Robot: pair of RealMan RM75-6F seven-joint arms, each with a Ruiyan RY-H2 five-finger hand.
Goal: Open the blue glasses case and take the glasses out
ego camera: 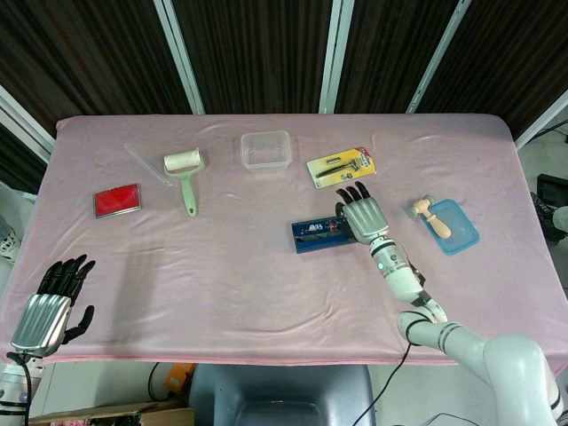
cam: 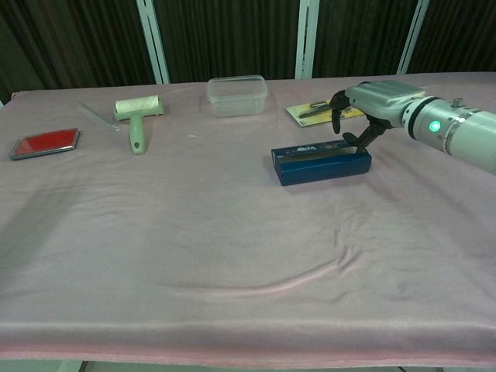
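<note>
Dark slatted panels with pale uprights stand behind the tabletop [ego camera: 266, 284], which is draped in a pink cloth. The right arm reaches in from the robot's near right, and the right hand [ego camera: 363, 215] sits over the right end of the blue glasses case [cam: 320, 164]. In the chest view its dark fingers [cam: 338, 108] curl down behind that end and the thumb comes down toward the case's top; whether they actually grip it cannot be told. The case lies partly open and flat, right of centre on the cloth, its long side running left to right. The left hand [ego camera: 49, 311] hangs off the near left edge of the tabletop, fingers spread, holding nothing. A clear plastic container [ego camera: 265, 150] stands toward the far edge. A lint roller [ego camera: 185, 172] with a green handle lies left of centre, and a red flat case [ego camera: 117, 201] farther left. A yellow blister pack [ego camera: 341, 167] lies just behind the right hand. A blue tray [ego camera: 453, 226] holding a wooden piece [ego camera: 429, 216] sits at far right.
</note>
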